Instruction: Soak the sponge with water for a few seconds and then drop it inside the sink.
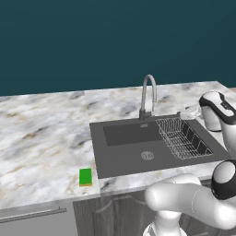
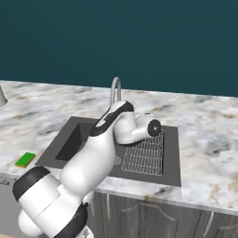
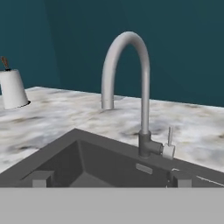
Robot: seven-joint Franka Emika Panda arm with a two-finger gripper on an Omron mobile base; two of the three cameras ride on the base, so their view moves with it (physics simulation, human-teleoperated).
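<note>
The green sponge (image 1: pixel 85 176) (image 2: pixel 25 160) lies flat on the marble counter, just left of the sink's front corner. The dark grey sink (image 1: pixel 124 156) (image 2: pixel 74 144) (image 3: pixel 83 162) has a round drain (image 1: pixel 147 155) and a curved grey faucet (image 1: pixel 148 94) (image 3: pixel 127 83) behind it. No water stream is in view. My gripper (image 3: pixel 110 179) is open and holds nothing, its fingertips (image 3: pixel 41 178) wide apart. It hovers over the right part of the basin and faces the faucet and its small lever (image 3: pixel 169 141), far from the sponge.
A wire mesh rack (image 1: pixel 182 137) (image 2: pixel 144 158) fills the right half of the basin, under my arm. A white utensil holder (image 3: pixel 13 89) stands on the counter left of the faucet. Marble counter (image 1: pixel 41 138) spreads to both sides, with cabinet fronts below.
</note>
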